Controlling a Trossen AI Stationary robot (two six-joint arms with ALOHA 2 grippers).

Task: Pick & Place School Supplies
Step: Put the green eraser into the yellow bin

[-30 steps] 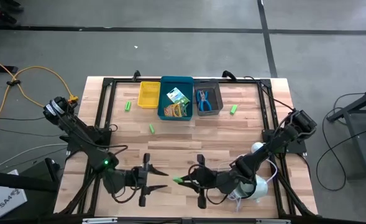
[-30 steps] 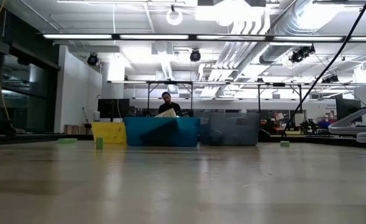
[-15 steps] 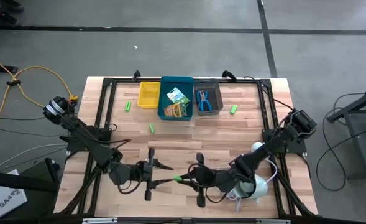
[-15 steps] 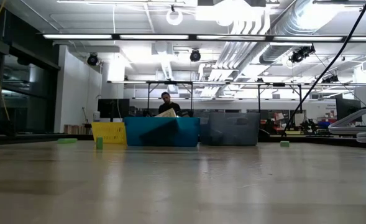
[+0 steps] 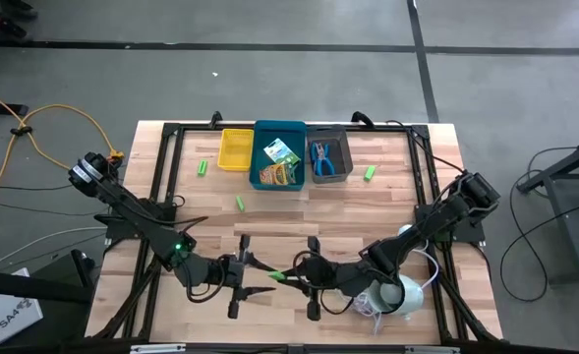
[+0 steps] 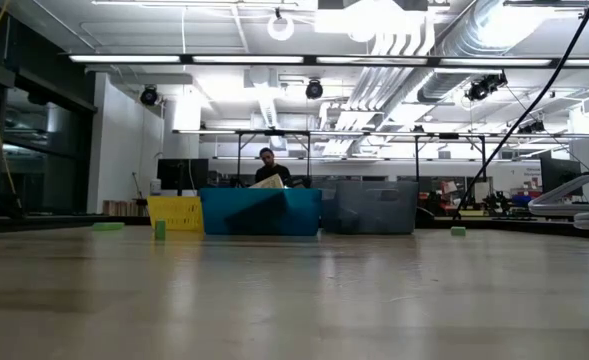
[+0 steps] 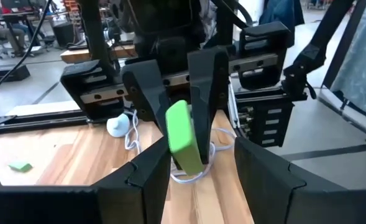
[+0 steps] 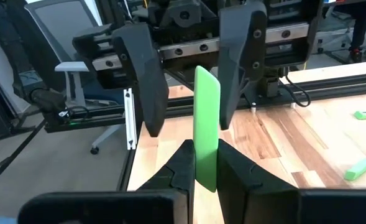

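Wooden table [image 5: 368, 211]; green piece [image 5: 280, 278] lengthwise between facing pincers.

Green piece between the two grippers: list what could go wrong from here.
1. The right gripper pinches only one end of the green piece; the rest sticks out, so a bump from the left gripper could twist it loose.
2. The left gripper's open fingers straddle the piece unevenly; closing off-centre could pinch poorly.
3. Both grippers meet nose to nose; further approach could make fingers collide.
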